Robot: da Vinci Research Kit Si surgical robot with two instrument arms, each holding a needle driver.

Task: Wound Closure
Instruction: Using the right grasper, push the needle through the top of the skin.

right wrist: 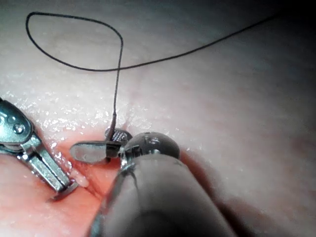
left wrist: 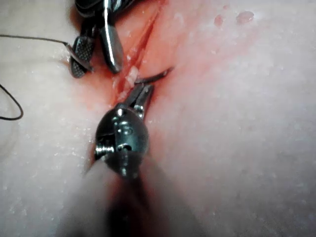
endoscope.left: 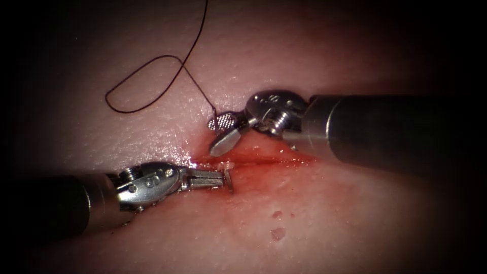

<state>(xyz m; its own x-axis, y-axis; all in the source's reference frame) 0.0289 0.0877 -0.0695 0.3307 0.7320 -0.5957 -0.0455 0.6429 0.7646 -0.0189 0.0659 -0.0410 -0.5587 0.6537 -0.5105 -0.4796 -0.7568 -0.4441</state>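
My left tool comes in from the lower left with its jaws shut on the needle near its tip end. The held part stands out of the tissue just below the left end of the cut. The middle of the curve is buried. Above the cut, my right tool has its jaws open and holds nothing. The dark thread runs down to the needle's tail end between its open jaws. The left wrist view shows the needle crossing the left tool.
The thread lies in a loose loop on the pale tissue at the upper left, and its far end leaves the endoscope view at the top. Red fluid wets the cut's edges and dots the tissue below it.
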